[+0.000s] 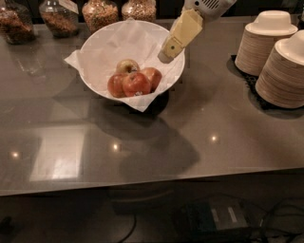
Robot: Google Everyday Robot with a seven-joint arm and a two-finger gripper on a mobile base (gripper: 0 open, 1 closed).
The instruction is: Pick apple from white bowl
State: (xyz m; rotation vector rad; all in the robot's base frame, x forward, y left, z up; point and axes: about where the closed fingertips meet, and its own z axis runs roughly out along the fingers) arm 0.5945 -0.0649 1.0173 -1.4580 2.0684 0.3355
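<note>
Your tool (165, 57), open or closed you cannot tell, hangs above the right rim of the white bowl (176, 81) on the desk (228, 118), and the red-orange apple (136, 84) lies below and left of it, in front of the yellow-green apple (127, 66).

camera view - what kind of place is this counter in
Probably a self-serve snack bar or break room: jars of dry snacks line the back, stacked paper bowls stand at the right, and a white bowl holds apples. The gripper hangs over that bowl's right rim.
</note>
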